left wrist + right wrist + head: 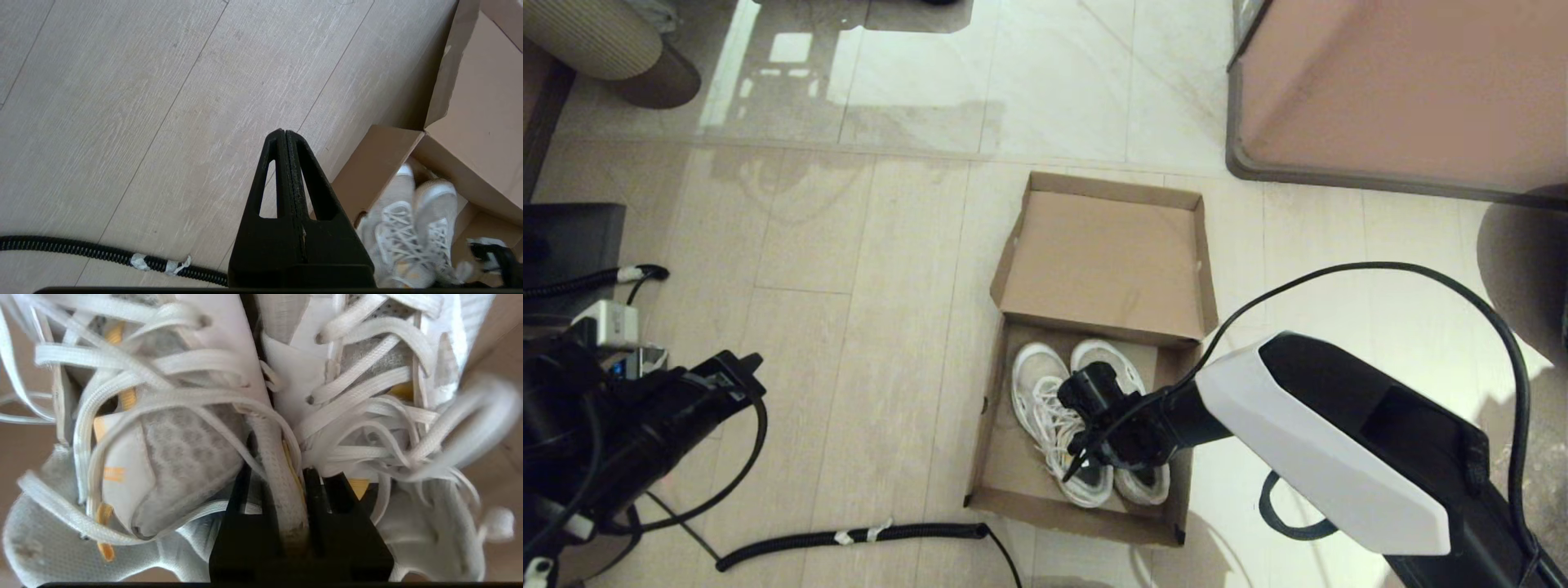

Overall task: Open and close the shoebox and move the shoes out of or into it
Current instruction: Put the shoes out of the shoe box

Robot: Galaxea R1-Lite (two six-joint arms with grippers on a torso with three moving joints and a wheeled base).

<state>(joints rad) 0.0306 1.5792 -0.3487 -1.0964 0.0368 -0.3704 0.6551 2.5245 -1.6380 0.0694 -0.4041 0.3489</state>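
Observation:
The brown cardboard shoebox [990, 425] lies open on the floor, with its hinged lid [1107, 261] folded back away from me. The pair of white lace-up shoes [1041, 384] is side by side inside the box, toes toward the lid. My right gripper [1086, 457] reaches down between them. In the right wrist view this gripper [282, 477] is closing on the two inner collars of the shoes [175, 449]. My left gripper [739, 367] hangs over the floor left of the box. It is shut and empty [284, 134], with the shoebox [376, 163] and shoes [408, 220] beside it.
A large pinkish-brown furniture block [1405, 90] with a dark rim stands at the far right. A black corrugated cable [849, 536] lies on the floor near the box's front left corner. A dark unit [572, 237] sits at the left edge.

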